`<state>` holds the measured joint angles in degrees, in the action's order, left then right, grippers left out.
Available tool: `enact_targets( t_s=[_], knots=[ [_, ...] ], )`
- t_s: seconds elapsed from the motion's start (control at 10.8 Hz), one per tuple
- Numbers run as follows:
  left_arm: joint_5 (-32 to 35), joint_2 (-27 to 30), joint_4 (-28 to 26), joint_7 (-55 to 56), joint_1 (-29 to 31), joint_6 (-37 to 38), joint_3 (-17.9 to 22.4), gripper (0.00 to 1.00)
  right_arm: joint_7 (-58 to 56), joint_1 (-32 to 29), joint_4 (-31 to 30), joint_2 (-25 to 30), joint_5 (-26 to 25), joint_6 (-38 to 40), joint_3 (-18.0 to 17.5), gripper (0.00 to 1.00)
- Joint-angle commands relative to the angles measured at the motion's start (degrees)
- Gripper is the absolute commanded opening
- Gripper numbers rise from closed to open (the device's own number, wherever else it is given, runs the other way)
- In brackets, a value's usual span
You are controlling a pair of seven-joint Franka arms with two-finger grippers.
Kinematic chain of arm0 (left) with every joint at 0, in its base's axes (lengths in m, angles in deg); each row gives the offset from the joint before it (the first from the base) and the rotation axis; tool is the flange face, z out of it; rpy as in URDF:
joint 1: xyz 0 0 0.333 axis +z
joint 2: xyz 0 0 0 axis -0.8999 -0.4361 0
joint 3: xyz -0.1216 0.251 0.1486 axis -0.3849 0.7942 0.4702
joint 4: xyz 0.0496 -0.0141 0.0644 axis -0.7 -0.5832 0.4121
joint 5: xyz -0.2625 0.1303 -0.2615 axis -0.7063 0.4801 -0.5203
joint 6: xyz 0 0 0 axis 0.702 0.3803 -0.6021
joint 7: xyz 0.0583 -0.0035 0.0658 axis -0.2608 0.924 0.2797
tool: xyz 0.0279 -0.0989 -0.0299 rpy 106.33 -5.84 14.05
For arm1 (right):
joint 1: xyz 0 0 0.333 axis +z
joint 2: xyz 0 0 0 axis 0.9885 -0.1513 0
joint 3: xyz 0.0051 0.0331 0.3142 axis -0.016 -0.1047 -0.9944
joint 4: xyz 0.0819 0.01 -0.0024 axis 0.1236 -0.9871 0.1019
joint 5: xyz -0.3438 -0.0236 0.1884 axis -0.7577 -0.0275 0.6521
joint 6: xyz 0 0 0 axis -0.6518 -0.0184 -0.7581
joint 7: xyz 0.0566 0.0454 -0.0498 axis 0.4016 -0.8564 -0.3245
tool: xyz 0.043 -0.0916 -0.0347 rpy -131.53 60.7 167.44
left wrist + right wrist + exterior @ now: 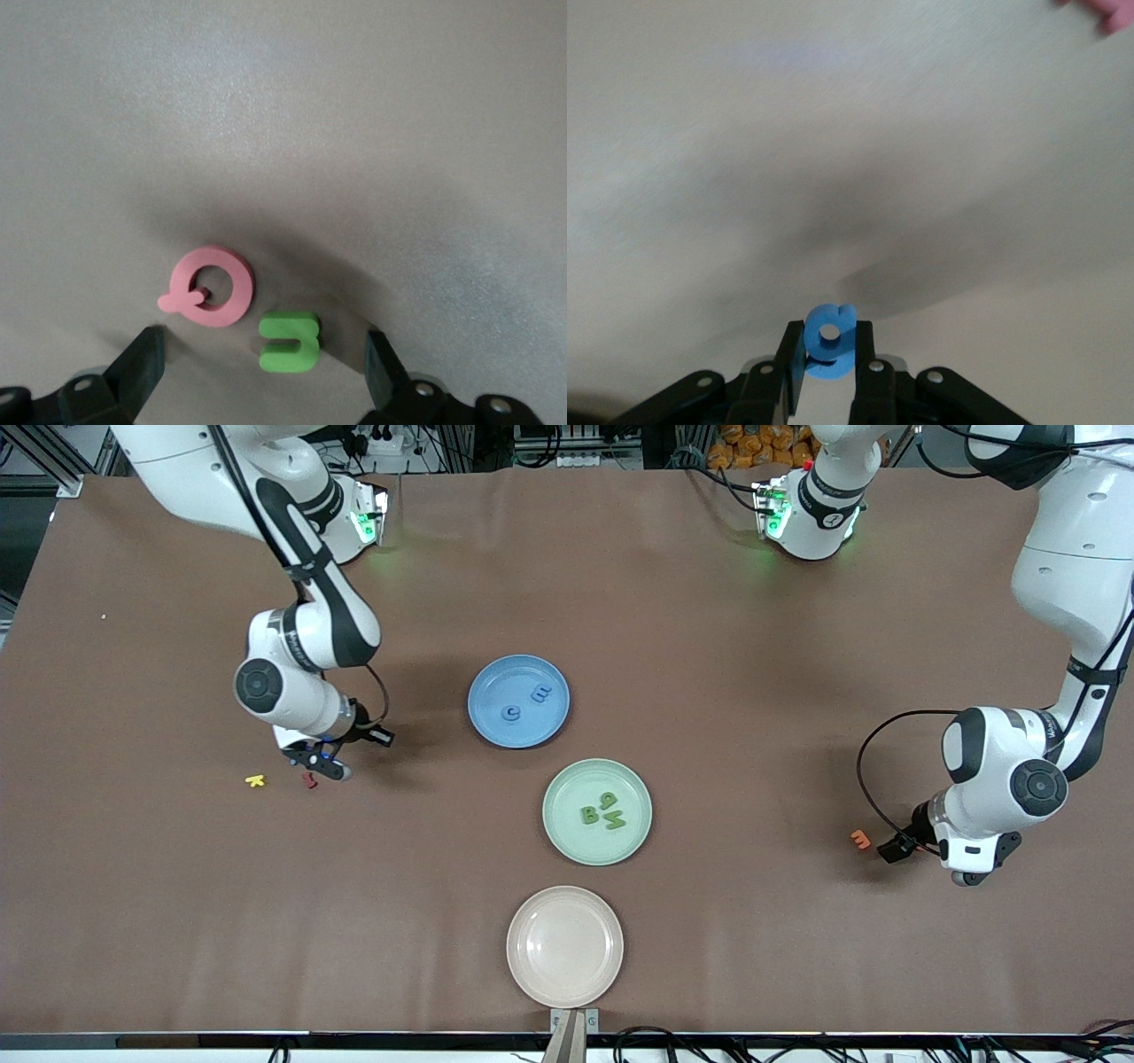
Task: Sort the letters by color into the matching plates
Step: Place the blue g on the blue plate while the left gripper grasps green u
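Two grippers hang low over the table: the right gripper (829, 363) pinches a blue letter (829, 341) between its fingers beside a red letter (309, 780), while the left gripper (264, 372) stands spread over a green letter (290, 341), which lies flat between its fingers beside a pink letter (213, 286).

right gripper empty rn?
No: the right wrist view shows the right gripper shut on a small blue letter pinched between its fingers.
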<state>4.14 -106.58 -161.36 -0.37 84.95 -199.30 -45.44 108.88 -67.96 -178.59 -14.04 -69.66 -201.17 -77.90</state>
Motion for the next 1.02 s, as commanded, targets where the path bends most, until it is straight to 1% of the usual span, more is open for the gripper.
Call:
enact_targets(
  t_s=[0.0,0.09,0.19,0.28,0.46,0.65,0.83,0.93],
  knots=[
    [1.1,-1.1,1.3,-1.2,0.3,-0.3,-0.1,1.0,7.7,1.8,1.0,1.3,0.9,0.8,-4.5,0.0],
    [1.1,-1.1,1.3,-1.2,0.3,-0.3,-0.1,1.0,8.9,3.9,1.2,1.8,1.1,0.6,-4.9,0.0],
    [1.1,-1.1,1.3,-1.0,0.2,-0.4,-0.1,0.89,9.7,6.1,1.4,2.1,4.1,0.3,-4.9,0.0],
    [0.8,-1.0,1.3,-0.7,0.1,-0.4,-0.1,0.01,9.7,7.8,1.8,2.1,7.6,-0.1,-4.9,0.0],
    [1.5,-0.9,1.3,-1.2,0.1,-0.6,-0.1,0.0,11.4,11.5,2.6,2.0,9.4,-0.3,-4.9,0.0],
    [1.5,-0.7,1.3,-1.2,-0.1,-0.6,-0.1,0.0,15.6,15.6,2.8,1.9,9.9,-2.8,-4.9,0.0],
    [1.5,-0.2,1.3,-0.9,-0.5,-0.6,-0.2,0.0,19.6,17.7,2.8,1.5,9.9,-4.6,-4.9,0.0],
    [1.4,0.0,1.4,-0.3,-0.6,-0.6,-0.8,0.0,19.7,18.5,2.7,1.3,9.9,-4.6,-4.9,0.0]
  ],
)
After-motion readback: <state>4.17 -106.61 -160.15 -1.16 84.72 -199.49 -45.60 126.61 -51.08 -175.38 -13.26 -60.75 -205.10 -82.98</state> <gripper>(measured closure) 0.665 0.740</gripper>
